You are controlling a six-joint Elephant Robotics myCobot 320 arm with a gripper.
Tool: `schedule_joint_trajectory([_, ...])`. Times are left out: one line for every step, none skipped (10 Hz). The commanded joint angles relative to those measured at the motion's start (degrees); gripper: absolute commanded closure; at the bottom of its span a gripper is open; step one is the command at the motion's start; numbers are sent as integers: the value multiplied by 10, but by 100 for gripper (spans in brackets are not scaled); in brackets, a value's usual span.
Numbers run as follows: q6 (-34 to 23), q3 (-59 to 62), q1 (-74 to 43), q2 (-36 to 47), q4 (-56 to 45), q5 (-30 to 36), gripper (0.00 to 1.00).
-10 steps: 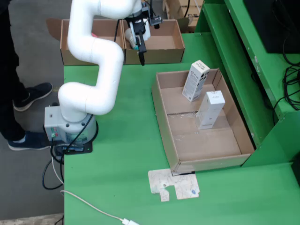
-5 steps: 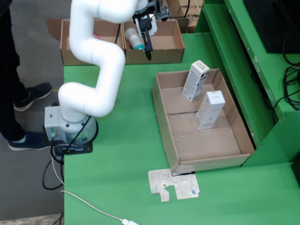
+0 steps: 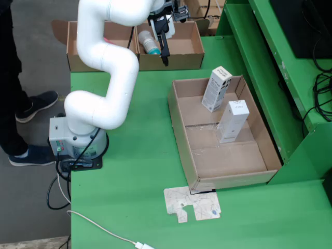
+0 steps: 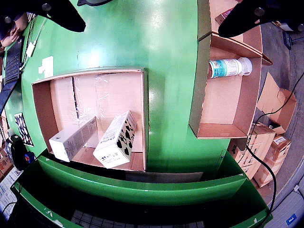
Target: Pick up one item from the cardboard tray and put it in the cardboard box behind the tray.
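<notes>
The gripper [image 4: 152, 12], jaws spread wide and empty, hangs above the green table [image 3: 135, 171], straddling the near wall of the cardboard box [image 4: 223, 114] in the wrist view. Inside that box, just off one black fingertip [image 4: 247, 19], a white bottle [image 4: 228, 67] with a teal label lies on its side. Farther from the hand, across a strip of bare table, the cardboard tray [image 4: 40, 99] holds two white cartons: the spotted carton [image 4: 115, 140] standing upright, the plain carton [image 4: 72, 138] beside it against the far wall.

Both cartons stand upright and close together, so a descent aimed at one looks likely to nudge or topple the other, and the tray's wall could catch a fingertip on the way in.

The fixed view shows the whole arm [image 3: 104, 67] and its base, with a flattened scrap of card [image 3: 192, 204] in front of the tray; only the wrist view shows the gap between the fingers and the bottle's label.
</notes>
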Motion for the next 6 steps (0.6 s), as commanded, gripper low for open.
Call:
schedule_joint_trajectory([-3,11,-4,18,6,-5,0])
schedule_joint_trajectory([-36,-59,-10,57,40,4,0])
schedule_joint_trajectory([-66,-79,-40,64,56,26,0])
schedule_joint_trajectory([-96,-15,-71,37,26,44,0])
schedule_joint_trajectory([-96,-15,-71,37,26,44,0])
schedule_joint_trajectory([-137,33,-120,14,0,68,0])
